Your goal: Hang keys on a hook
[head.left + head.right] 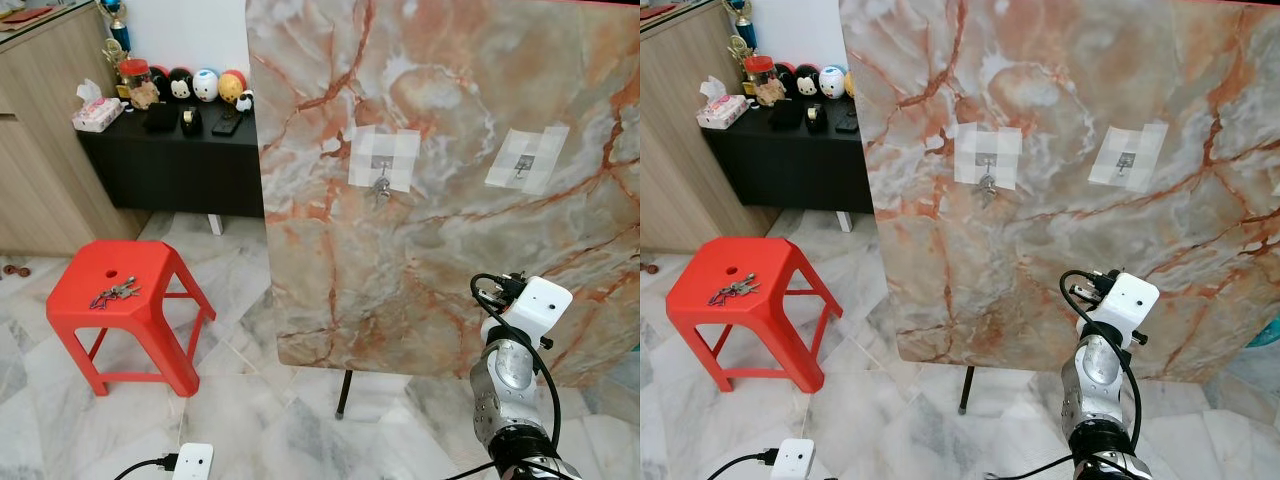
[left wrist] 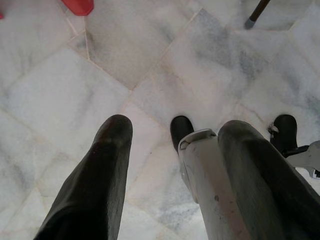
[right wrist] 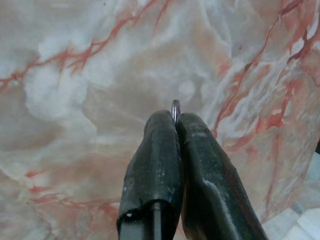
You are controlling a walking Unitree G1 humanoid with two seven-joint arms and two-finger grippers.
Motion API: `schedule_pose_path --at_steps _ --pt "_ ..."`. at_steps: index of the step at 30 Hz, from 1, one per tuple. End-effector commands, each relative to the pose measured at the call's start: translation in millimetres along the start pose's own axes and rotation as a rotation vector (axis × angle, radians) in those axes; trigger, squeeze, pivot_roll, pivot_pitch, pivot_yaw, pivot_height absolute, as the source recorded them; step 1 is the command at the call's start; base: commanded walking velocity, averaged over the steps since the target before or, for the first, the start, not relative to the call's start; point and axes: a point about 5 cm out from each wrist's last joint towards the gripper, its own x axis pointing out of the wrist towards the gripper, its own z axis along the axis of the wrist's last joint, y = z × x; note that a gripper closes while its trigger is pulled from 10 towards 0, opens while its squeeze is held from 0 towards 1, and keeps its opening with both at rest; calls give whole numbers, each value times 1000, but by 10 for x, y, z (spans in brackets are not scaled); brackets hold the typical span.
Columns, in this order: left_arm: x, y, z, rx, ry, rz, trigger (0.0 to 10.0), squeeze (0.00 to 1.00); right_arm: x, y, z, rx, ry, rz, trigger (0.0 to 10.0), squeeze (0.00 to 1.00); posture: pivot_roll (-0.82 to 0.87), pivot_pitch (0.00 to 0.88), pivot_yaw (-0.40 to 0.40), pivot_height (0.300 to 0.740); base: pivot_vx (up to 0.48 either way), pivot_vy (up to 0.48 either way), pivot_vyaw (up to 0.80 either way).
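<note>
A marble-patterned board [image 1: 450, 250] stands before me with two taped hooks. A bunch of keys [image 1: 379, 188] hangs on the left hook, and the right hook [image 1: 522, 166] is bare. Another bunch of keys [image 1: 115, 292] lies on a red stool [image 1: 150, 300] to the left. My right arm [image 1: 520, 330] is raised low in front of the board. In the right wrist view my right gripper [image 3: 176, 119] is shut on a thin metal key ring [image 3: 175, 106] that pokes out between its tips. My left gripper [image 2: 177, 127] hangs open over the floor.
A black sideboard [image 1: 170, 160] with toys and a tissue pack stands at the back left beside a wooden cabinet [image 1: 40, 140]. The board's thin black leg [image 1: 343, 395] rests on the marble floor [image 1: 260, 420]. My own feet [image 2: 181, 131] show below the left gripper.
</note>
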Motion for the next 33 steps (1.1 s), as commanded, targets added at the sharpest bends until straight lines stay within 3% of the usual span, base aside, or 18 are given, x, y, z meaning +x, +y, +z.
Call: schedule_pose_path --at_steps 1,16,33 --pt "-11 -3 -60 12 29 0 10000 0 15 -24 13 -5 -3 -9 10000 0 15 0 -46 740 0 0 0" --pt "-24 28 -108 21 49 4 10000 0 11 -17 9 3 -1 -9 10000 0 16 0 -46 740 0 0 0" --pt "-32 25 -142 19 63 4 10000 0 7 -13 -6 5 7 -7 10000 0 16 0 -48 740 260 0 0"
